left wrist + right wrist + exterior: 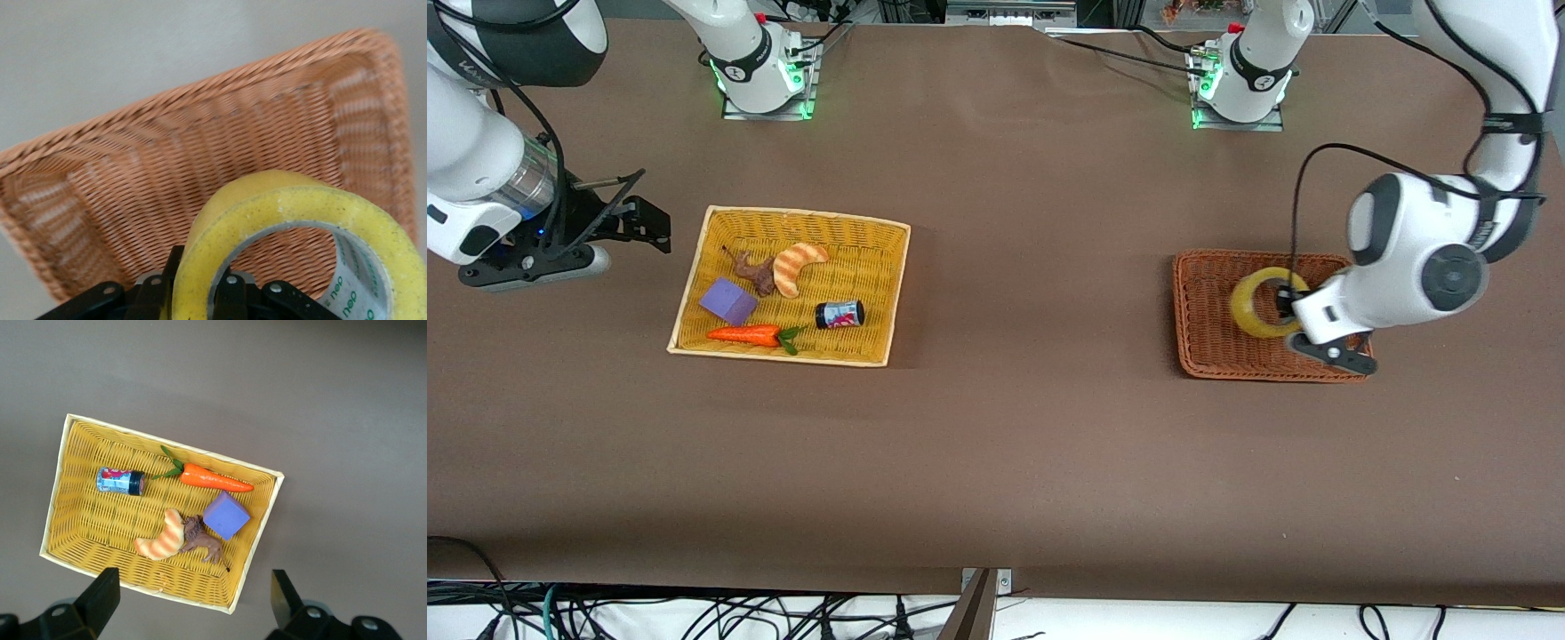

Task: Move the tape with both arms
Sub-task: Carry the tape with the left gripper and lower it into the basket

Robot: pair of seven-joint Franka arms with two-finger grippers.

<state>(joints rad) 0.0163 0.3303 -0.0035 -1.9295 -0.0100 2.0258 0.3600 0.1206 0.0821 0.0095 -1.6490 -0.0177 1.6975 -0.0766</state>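
The left gripper (1288, 304) is pinched on the wall of the tape (1264, 303), 1 finger through the wide hole and 1 on the outer face, as the left wrist view shows (200, 290). The tape (300, 247) is held roughly flat over the brown wicker basket (1209, 347) at the left arm's end of the table (1032, 427); whether it is touching the weave or just clear of it I cannot tell. Its hole faces mostly upward, and the free rim is the part facing the other arm.

The right gripper (627, 222) hangs with its fingers spread wide (100, 597) over bare table beside the yellow basket (871, 293), well apart from the tape (the right arm waits). A handover would likely have to happen over the open stretch of table between the 2 baskets.

The yellow basket holds a croissant (798, 265), a small dark can (839, 314), a carrot (745, 334), a purple block (728, 300) and a brown toy animal (758, 274). Nothing lies between the 2 grippers but the yellow basket and the things in it.
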